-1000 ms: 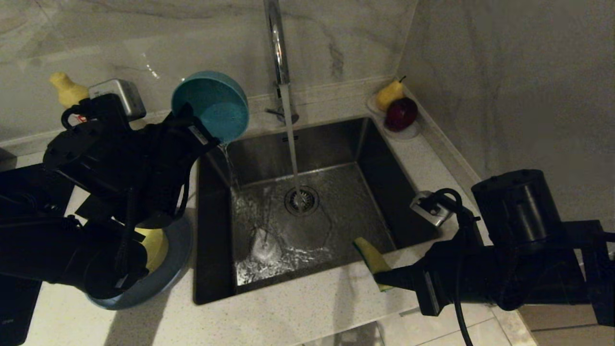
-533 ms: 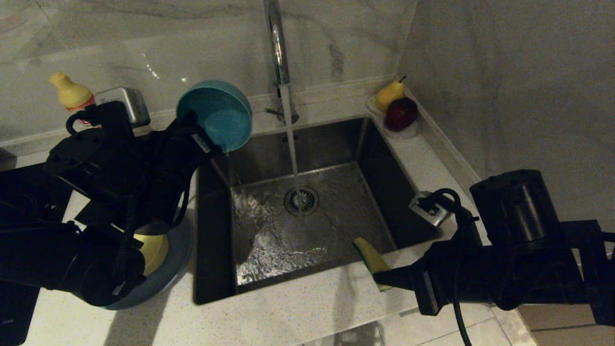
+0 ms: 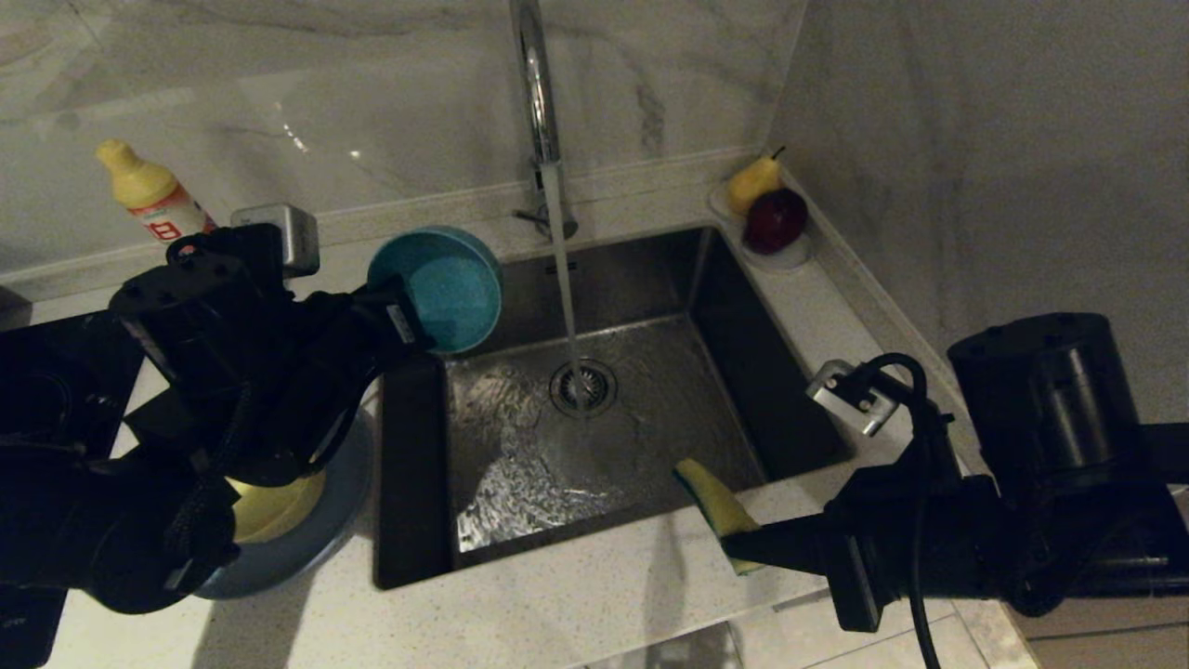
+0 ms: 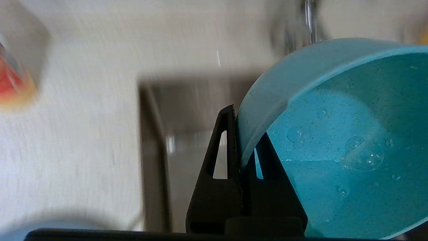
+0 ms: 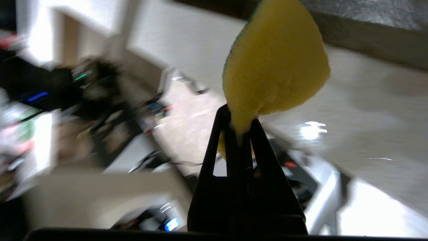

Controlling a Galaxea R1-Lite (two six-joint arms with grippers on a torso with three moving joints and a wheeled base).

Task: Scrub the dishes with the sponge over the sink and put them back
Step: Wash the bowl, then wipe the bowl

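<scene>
My left gripper (image 3: 404, 321) is shut on the rim of the teal-blue bowl (image 3: 437, 288), which hangs tilted over the back left corner of the sink (image 3: 799, 390). In the left wrist view the gripper (image 4: 242, 130) pinches the wet bowl's (image 4: 337, 140) wall. My right gripper (image 3: 748, 539) is shut on the yellow sponge (image 3: 715, 502), held above the sink's front right edge. In the right wrist view the sponge (image 5: 274, 67) sticks up out of the gripper (image 5: 240, 125). The yellow bowl (image 3: 269, 502) sits in the blue-grey plate (image 3: 344, 502) on the counter left of the sink, partly hidden by my left arm.
Water runs from the chrome tap (image 3: 534, 84) onto the drain strainer (image 3: 582, 386). A yellow-capped bottle (image 3: 149, 195) stands at the back left. A pear (image 3: 751, 181) and a red apple (image 3: 776, 220) lie on a small dish at the back right. A black cooktop (image 3: 46, 372) is at far left.
My left gripper has lowered the teal-blue bowl a little over the sink's back left corner. The right gripper with the sponge has barely shifted.
</scene>
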